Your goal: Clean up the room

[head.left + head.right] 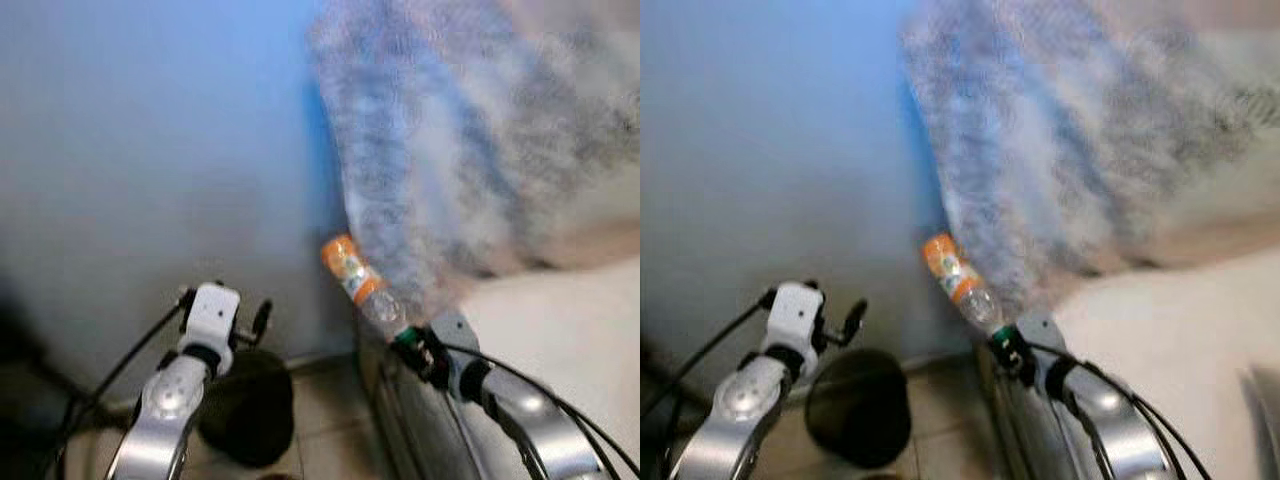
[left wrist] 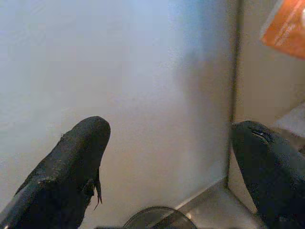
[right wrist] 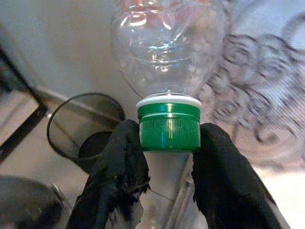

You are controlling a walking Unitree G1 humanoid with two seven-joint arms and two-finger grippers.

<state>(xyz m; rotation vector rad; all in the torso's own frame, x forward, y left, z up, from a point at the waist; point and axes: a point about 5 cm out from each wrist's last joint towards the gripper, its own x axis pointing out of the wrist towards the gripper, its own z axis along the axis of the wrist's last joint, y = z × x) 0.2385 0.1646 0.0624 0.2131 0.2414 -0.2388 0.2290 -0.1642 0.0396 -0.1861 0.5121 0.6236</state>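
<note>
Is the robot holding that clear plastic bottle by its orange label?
No, the right gripper pinches the clear plastic bottle at its green screw cap, one black finger on each side.

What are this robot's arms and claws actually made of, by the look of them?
Rounded silver metal arms with thin black cables looping alongside. The left gripper sits on a white block; the right gripper has two thick, matte black, rubbery fingers with frayed edges.

Glossy clear plastic bottle [image 3: 164, 45] — ridged green cap [image 3: 169, 126]
</note>
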